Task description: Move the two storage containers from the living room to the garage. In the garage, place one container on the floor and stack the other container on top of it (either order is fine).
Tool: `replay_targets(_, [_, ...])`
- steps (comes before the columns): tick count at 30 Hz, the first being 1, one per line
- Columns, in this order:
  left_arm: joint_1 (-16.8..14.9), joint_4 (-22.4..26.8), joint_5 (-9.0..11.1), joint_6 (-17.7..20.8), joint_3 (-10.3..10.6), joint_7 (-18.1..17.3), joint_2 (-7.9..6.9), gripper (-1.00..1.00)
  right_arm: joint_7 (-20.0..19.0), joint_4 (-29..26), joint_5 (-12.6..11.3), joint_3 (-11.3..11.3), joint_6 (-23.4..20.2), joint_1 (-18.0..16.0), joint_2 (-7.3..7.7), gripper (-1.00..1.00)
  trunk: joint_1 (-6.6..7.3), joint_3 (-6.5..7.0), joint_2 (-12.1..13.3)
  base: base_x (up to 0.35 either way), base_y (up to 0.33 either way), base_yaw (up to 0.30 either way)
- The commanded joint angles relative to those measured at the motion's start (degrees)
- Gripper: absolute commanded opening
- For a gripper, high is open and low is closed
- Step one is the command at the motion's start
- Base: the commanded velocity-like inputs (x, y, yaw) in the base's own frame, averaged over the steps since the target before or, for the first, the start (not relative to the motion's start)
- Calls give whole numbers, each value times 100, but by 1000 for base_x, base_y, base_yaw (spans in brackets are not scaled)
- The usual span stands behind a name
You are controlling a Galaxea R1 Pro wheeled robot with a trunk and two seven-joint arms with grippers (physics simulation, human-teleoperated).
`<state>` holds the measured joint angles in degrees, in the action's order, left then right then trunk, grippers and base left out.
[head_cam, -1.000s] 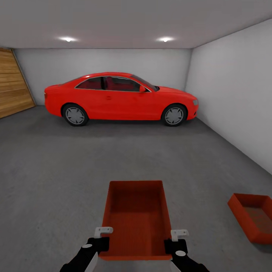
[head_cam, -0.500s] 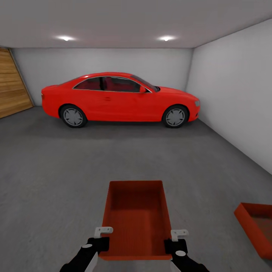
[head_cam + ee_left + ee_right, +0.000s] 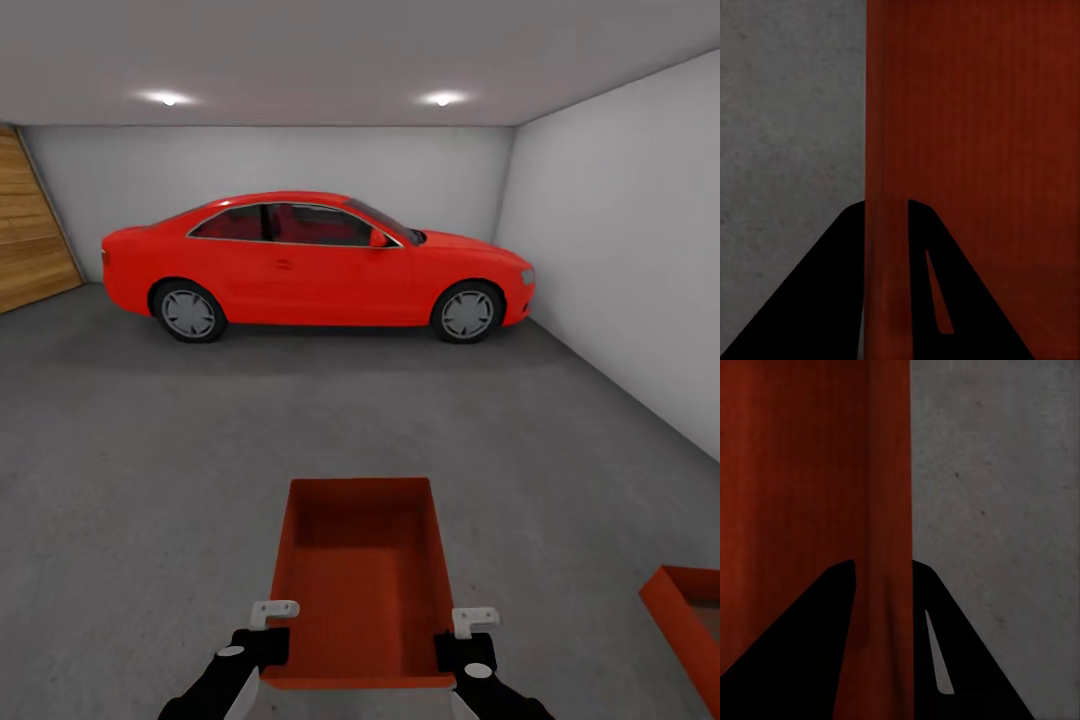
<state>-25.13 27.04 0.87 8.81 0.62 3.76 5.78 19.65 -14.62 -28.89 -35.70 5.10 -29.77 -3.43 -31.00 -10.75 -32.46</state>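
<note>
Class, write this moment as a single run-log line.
place: garage | left gripper, right gripper: holding bin | second bin: on floor, right

Second container cut off at frame corner (far end unseen); wooden door cropped.

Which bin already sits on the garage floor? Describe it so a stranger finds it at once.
Start at the red car parked along the back wall, then follow the white side wall on the right toward the camera. Low on the grey floor there lies an orange-red bin, cut off by the picture's edge. Unlike its twin, clamped between both grippers, nothing holds it.
</note>
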Motion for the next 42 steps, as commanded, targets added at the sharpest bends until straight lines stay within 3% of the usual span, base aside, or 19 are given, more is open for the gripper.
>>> replay_targets(1, [1, 29, -96, 15, 53, 63, -95, -100, 100, 29, -196, 45, 43, -10, 53, -100, -5, -9, -8, 323, 0, 0])
replay_targets(42, [0, 32, -96, 15, 52, 63, -95, -100, 100, 29, -196, 45, 43, -6, 71, -100, -5, -9, -8, 323, 0, 0])
